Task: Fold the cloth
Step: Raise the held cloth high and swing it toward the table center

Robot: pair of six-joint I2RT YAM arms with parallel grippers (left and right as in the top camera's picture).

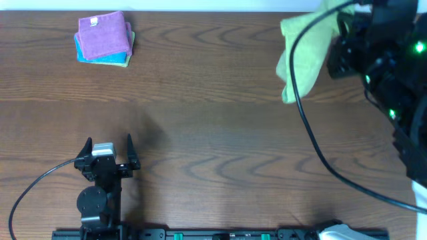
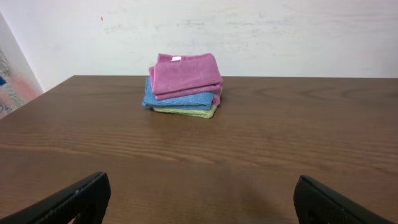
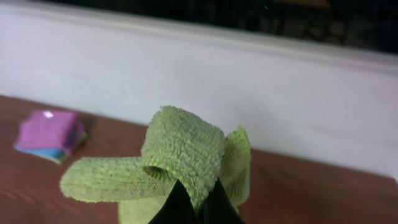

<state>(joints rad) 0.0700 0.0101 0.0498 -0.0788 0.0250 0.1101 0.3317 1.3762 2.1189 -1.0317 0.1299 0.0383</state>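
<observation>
The lime-green cloth [image 1: 304, 57] hangs bunched at the table's far right, lifted off the wood. My right gripper [image 3: 198, 205] is shut on it; a curled fold [image 3: 183, 149] loops over the black fingers in the right wrist view. In the overhead view the right arm [image 1: 380, 47] covers the cloth's right side. My left gripper [image 1: 109, 145] rests near the front left, wide open, nothing between its fingers [image 2: 74, 199], far from the cloth.
A stack of folded cloths, purple [image 1: 103, 32] on top of blue and green ones [image 2: 180, 102], lies at the far left corner. A black cable [image 1: 313, 140] trails across the table's right half. A white wall [image 2: 249, 31] runs behind the far edge.
</observation>
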